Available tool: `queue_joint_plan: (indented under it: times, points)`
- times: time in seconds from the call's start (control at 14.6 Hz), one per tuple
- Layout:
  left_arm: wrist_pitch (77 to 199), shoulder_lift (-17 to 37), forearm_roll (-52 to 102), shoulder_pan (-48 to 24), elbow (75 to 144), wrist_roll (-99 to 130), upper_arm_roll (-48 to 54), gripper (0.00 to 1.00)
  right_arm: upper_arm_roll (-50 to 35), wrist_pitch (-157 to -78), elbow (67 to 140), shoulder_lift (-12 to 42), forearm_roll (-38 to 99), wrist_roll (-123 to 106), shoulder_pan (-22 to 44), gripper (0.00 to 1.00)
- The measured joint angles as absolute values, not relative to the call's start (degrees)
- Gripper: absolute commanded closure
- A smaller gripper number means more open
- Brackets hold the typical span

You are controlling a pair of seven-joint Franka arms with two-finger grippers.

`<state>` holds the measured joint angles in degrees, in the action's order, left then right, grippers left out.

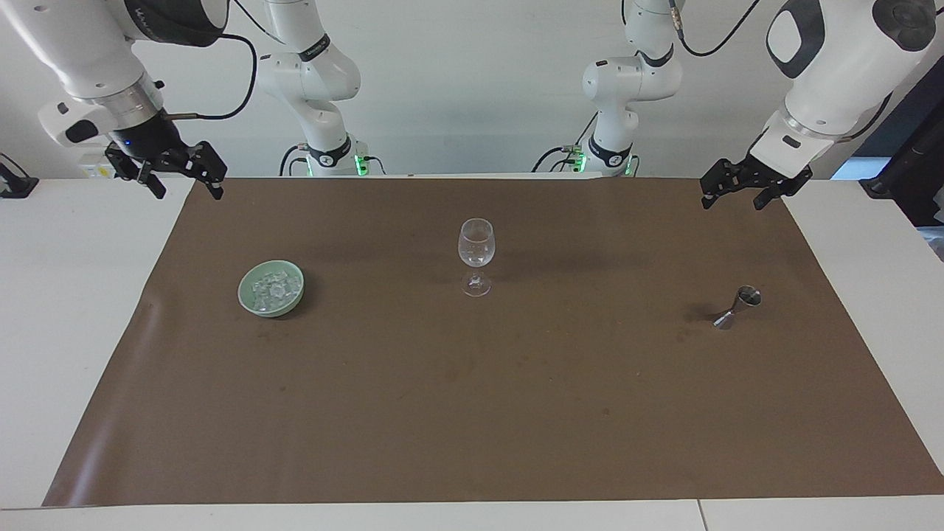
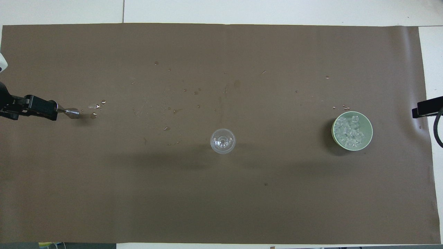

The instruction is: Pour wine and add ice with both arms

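A clear stemmed glass (image 1: 476,254) (image 2: 222,140) stands upright at the middle of the brown mat. The ice (image 1: 271,286) (image 2: 351,129) is piled in a pale green bowl (image 1: 274,310) (image 2: 334,132) toward the right arm's end. A small metal jigger (image 1: 737,306) (image 2: 72,112) stands upright toward the left arm's end. No wine shows. My right gripper (image 1: 186,188) (image 2: 425,108) hangs open over the mat's edge at the right arm's end. Over the mat's edge at its own end, my left gripper (image 1: 734,199) (image 2: 34,108) hangs open, high above the jigger. Neither holds anything.
The brown mat (image 1: 472,413) covers most of the white table. Small droplets (image 2: 98,105) speckle the mat beside the jigger and toward the middle. White table strips border the mat at both ends.
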<state>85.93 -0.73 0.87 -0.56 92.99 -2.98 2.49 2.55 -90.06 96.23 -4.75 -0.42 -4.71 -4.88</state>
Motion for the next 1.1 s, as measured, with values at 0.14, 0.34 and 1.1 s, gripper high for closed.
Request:
queue_joint_plan:
  times: [0.14, 0.34, 1.1]
  points:
    - [86.6, -1.1, 0.9, -0.6, 93.3, -3.0, 2.5, 0.0, 2.5, -90.1, 96.2, -4.7, -0.4, -4.7, -4.9, 0.0]
    - [87.9, -1.1, 0.9, -0.6, 93.3, -3.0, 2.4, 0.0, 2.5, -90.1, 96.2, -4.7, -0.4, -4.7, -4.9, 0.0]
    - [87.8, -1.1, 1.0, -0.2, 93.3, 8.7, 1.8, 0.0, 2.4, -90.0, 96.1, -4.8, -0.3, -4.7, -4.9, 0.0]
